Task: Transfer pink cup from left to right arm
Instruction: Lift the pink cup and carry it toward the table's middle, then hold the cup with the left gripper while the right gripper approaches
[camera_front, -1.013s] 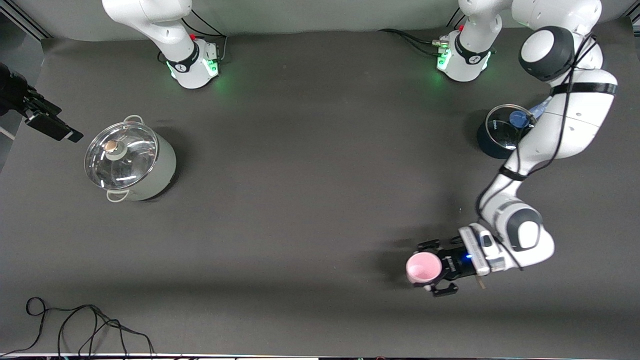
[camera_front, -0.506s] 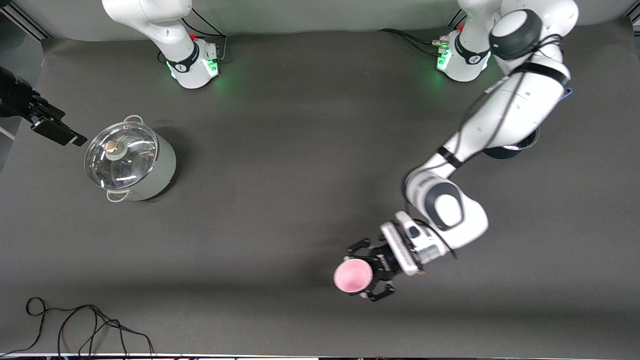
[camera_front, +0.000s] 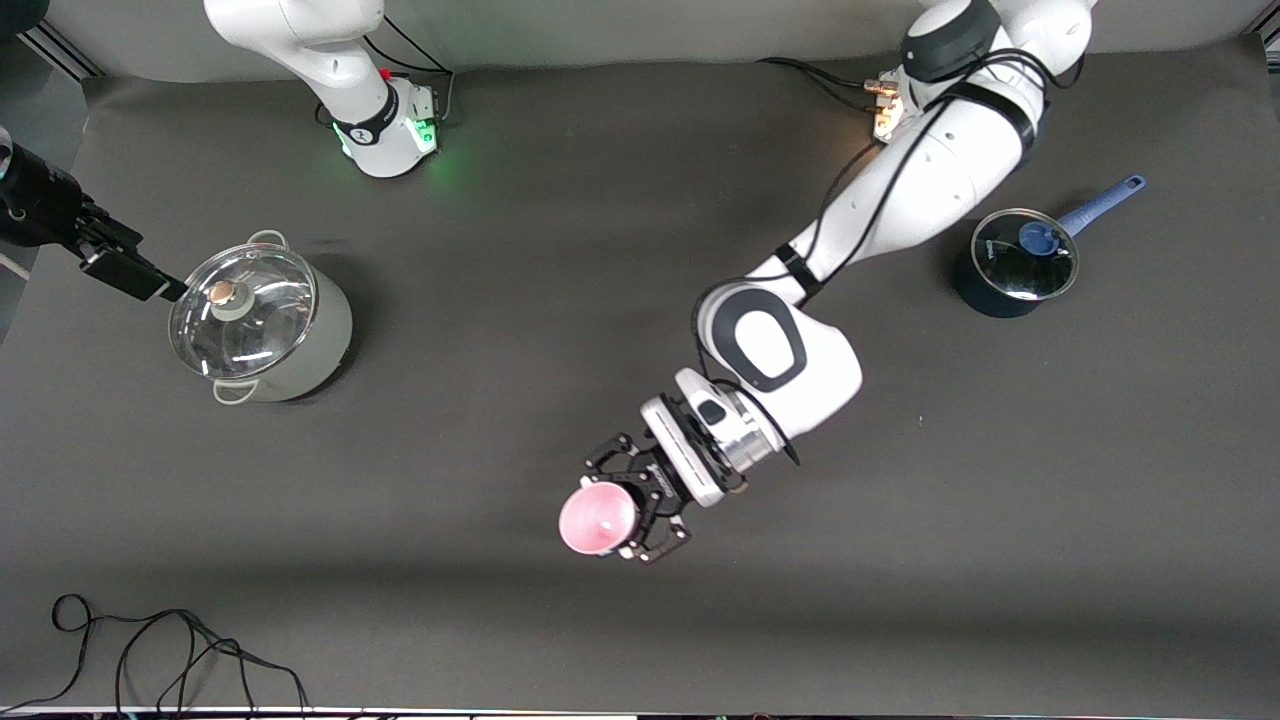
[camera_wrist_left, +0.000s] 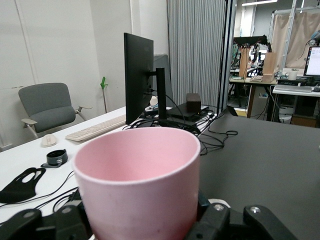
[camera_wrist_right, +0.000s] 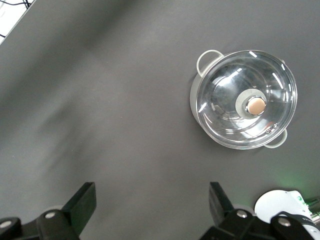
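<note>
The pink cup (camera_front: 598, 519) sits between the black fingers of my left gripper (camera_front: 622, 507), which is shut on its sides. It hangs over bare mat about midway along the table, mouth up. In the left wrist view the pink cup (camera_wrist_left: 138, 184) fills the foreground, and it looks empty. My right gripper (camera_front: 122, 270) is up in the air at the right arm's end, just beside the lidded grey pot (camera_front: 262, 322). In its own wrist view the right gripper (camera_wrist_right: 152, 202) is open, with only mat between its fingers.
The grey pot (camera_wrist_right: 245, 99) with a glass lid stands at the right arm's end. A dark blue saucepan (camera_front: 1012, 266) with a glass lid stands at the left arm's end. A black cable (camera_front: 160, 650) lies near the table edge closest to the front camera.
My left arm has swung the pink cup from the left arm's end toward the table's middle, uncovering the blue saucepan. My right gripper has drifted slightly toward the grey pot.
</note>
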